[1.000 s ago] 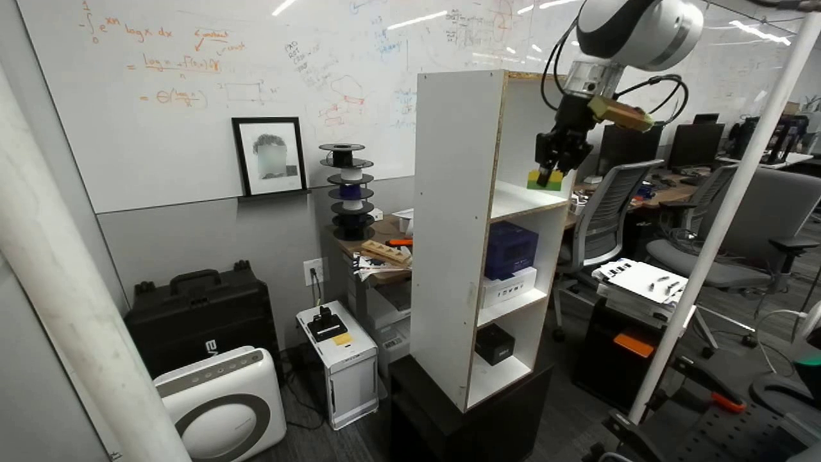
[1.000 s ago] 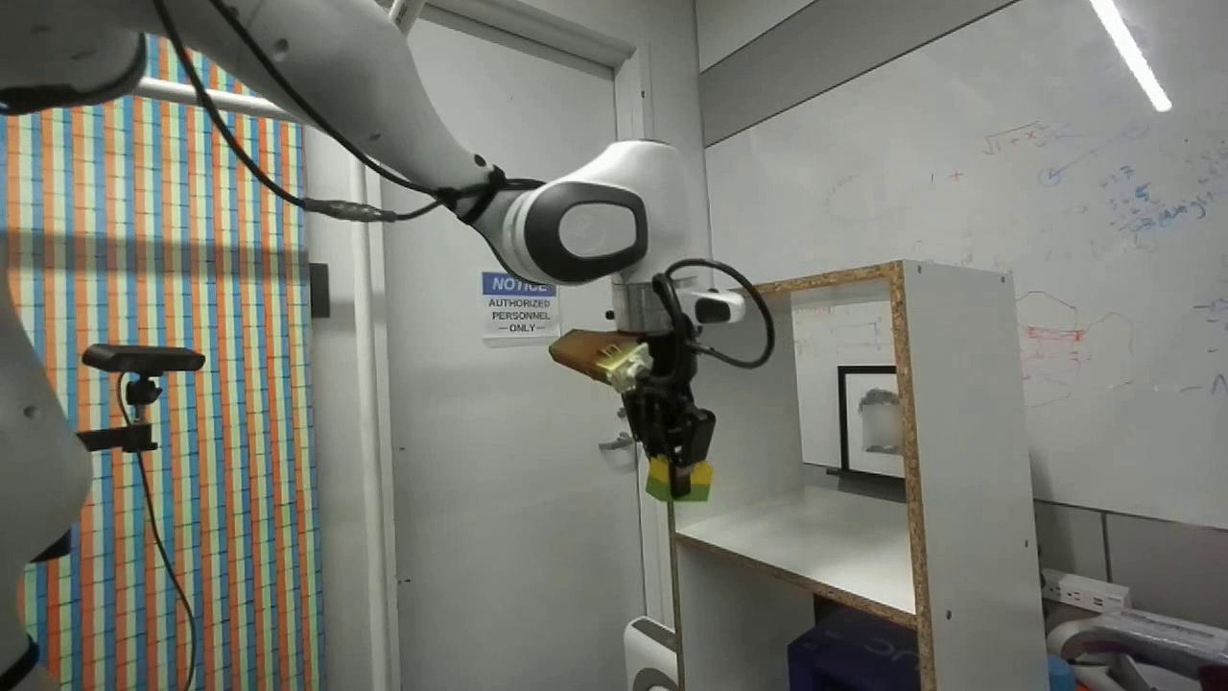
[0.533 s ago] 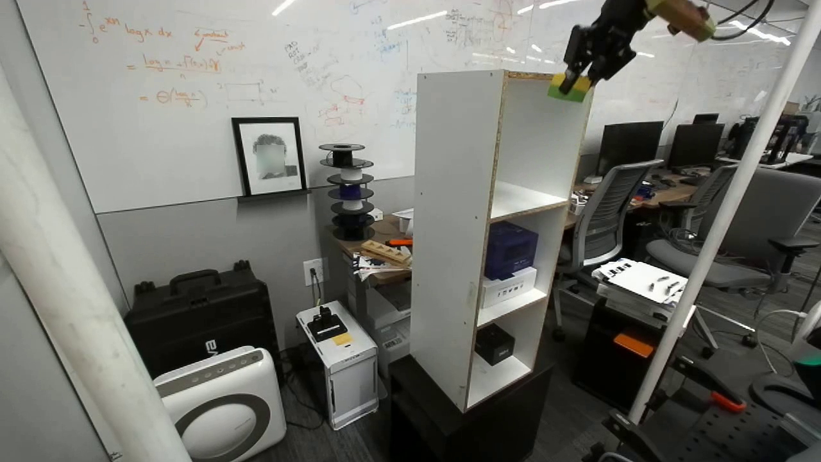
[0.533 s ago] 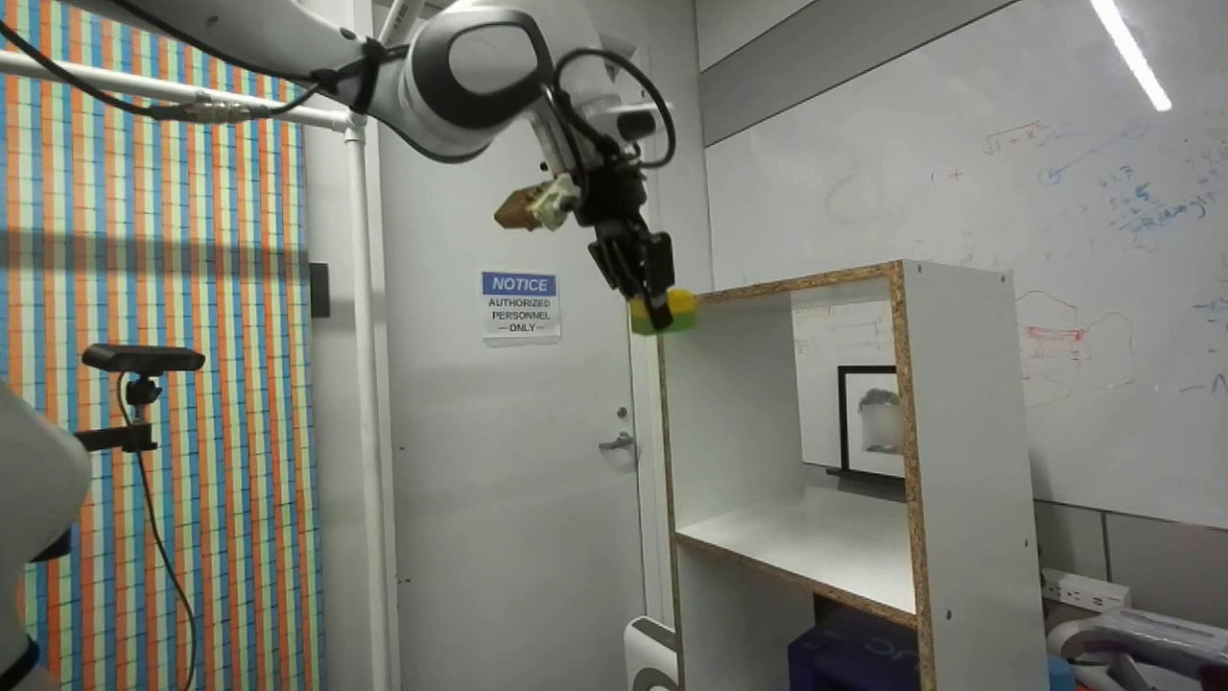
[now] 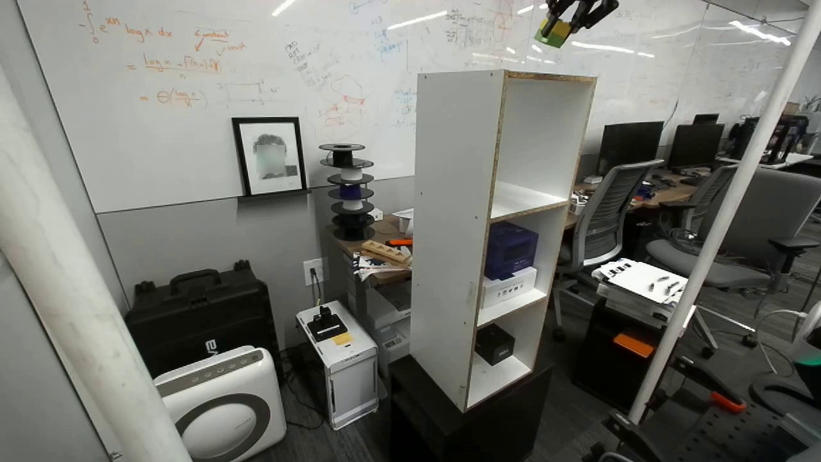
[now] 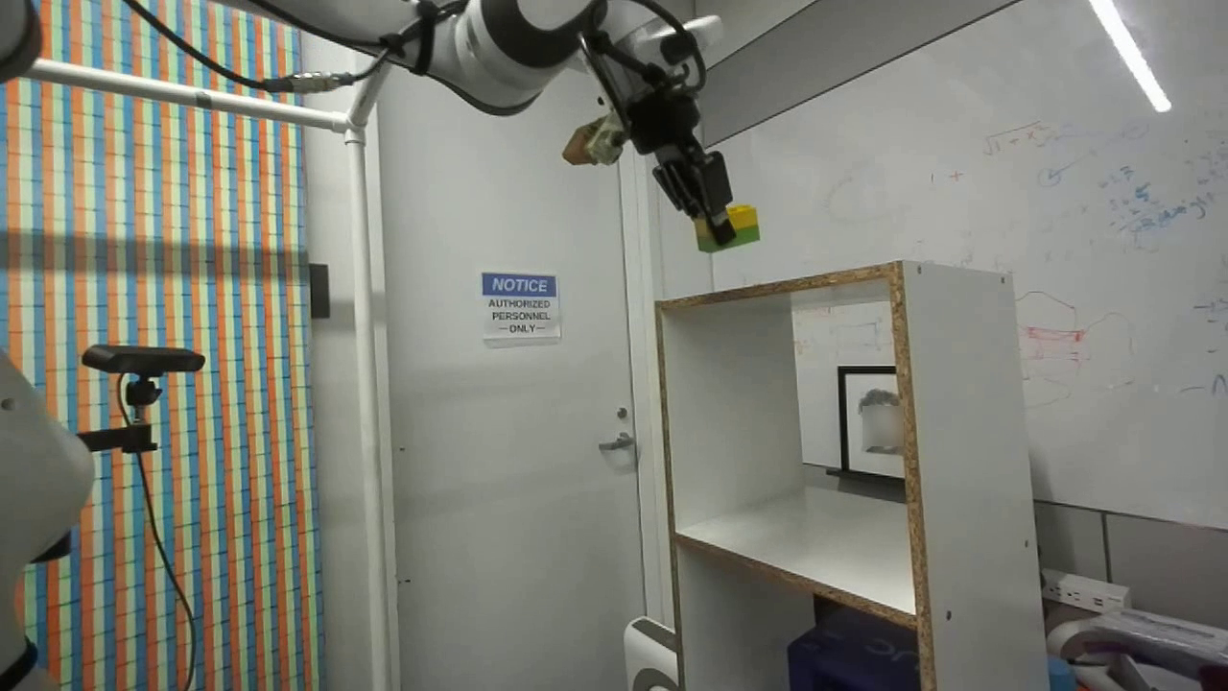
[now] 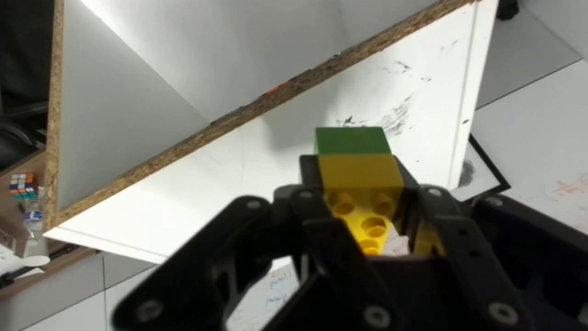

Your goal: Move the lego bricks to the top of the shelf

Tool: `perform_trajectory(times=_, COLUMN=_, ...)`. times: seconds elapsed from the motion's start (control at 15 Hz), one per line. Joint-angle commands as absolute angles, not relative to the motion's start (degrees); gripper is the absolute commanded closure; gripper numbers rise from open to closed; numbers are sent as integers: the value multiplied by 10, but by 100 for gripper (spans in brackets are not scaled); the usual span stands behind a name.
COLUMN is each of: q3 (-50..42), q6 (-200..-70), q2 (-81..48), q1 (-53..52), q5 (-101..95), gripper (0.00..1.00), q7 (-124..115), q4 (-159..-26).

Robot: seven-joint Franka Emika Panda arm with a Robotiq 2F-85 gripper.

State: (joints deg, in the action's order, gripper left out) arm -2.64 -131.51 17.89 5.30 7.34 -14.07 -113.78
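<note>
The lego bricks are a small clump, yellow over green, in both exterior views (image 5: 557, 33) (image 6: 741, 221). My gripper (image 6: 715, 226) is shut on them, a finger on each side, and points tilted down. The bricks are in the air, higher than the shelf's top front edge. The white shelf (image 5: 455, 224) stands upright on a black base; its side also shows in an exterior view (image 6: 969, 432). In the wrist view the bricks (image 7: 353, 140) between my fingers (image 7: 359, 171) appear over the shelf's white top panel (image 7: 206, 197), apart from it.
A purple box (image 5: 512, 250) on a white box (image 5: 510, 289) fills the middle compartment. A black box (image 5: 494, 343) sits in the bottom one. A whiteboard (image 5: 256, 58) stands behind the shelf. A white pole (image 5: 725, 212) stands at one side.
My gripper, shut on the bricks, has risen from in front of the top compartment to above the shelf's top edge, then moved toward the shelf. It has tilted more.
</note>
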Motion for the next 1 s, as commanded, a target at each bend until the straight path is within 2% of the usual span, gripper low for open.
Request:
perform_trajectory(times=0.0, q3=-19, q6=-1289, q2=50, q1=65, q5=41, gripper=82, q7=-208, q4=-1013)
perform_trajectory(times=0.07, q3=-20, q6=-1278, q2=28, q1=65, q5=25, gripper=39, q7=-230, q4=-990)
perform_trajectory(times=0.13, q3=-22, q6=-1264, q2=16, q1=61, q5=14, gripper=38, q7=-242, q4=-970)
perform_trajectory(times=0.2, q3=-24, q6=-1256, q2=9, q1=57, q5=5, gripper=32, q7=-255, q4=-957)
perform_trajectory(times=0.4, q3=-24, q6=-1187, q2=33, q1=45, q5=-7, gripper=7, q7=-280, q4=-942)
perform_trajectory(times=0.47, q3=-22, q6=-1163, q2=51, q1=42, q5=0, gripper=1, q7=-276, q4=-946)
perform_trajectory(times=0.53, q3=-21, q6=-1135, q2=72, q1=38, q5=12, gripper=0, q7=-261, q4=-953)
perform_trajectory(times=0.73, q3=-17, q6=-1053, q2=144, q1=30, q5=43, gripper=0, q7=-232, q4=-1005)
perform_trajectory(times=0.93, q3=-17, q6=-979, q2=224, q1=36, q5=35, gripper=0, q7=-222, q4=-1110)
